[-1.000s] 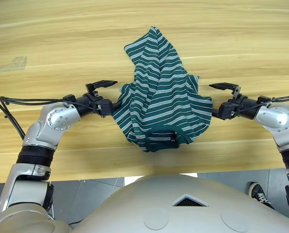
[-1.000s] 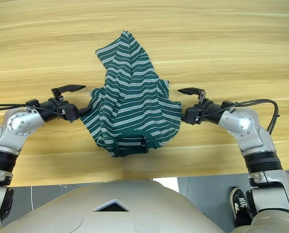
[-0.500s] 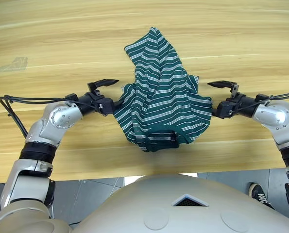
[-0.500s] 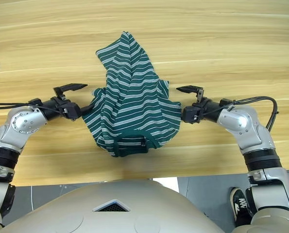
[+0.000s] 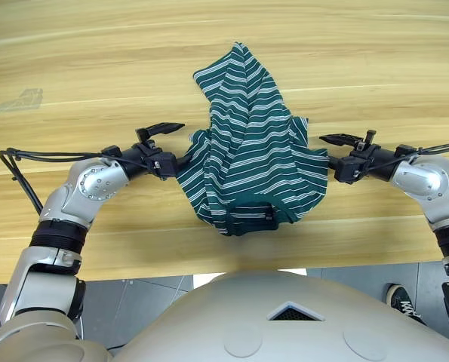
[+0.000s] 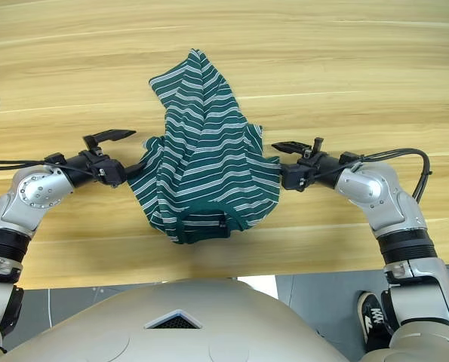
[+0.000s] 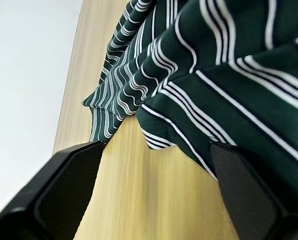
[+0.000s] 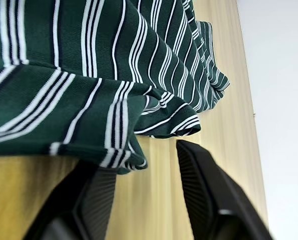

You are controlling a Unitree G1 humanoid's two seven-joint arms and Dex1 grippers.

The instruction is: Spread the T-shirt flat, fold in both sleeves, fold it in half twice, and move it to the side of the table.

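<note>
between parted left pincer (image 5: pixel 175 145) and closing right pincer (image 5: pixel 326 151), crumpled t-shirt (image 5: pixel 250 162)

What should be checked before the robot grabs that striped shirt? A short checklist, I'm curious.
1. T-shirt lies on the table: ok.
2. T-shirt spread flat: not ok, it is bunched in a heap.
3. Left gripper open at one edge of it: ok.
4. Right gripper closing at the opposite edge: ok.
5. Cloth between each gripper's fingers: ok.
</note>
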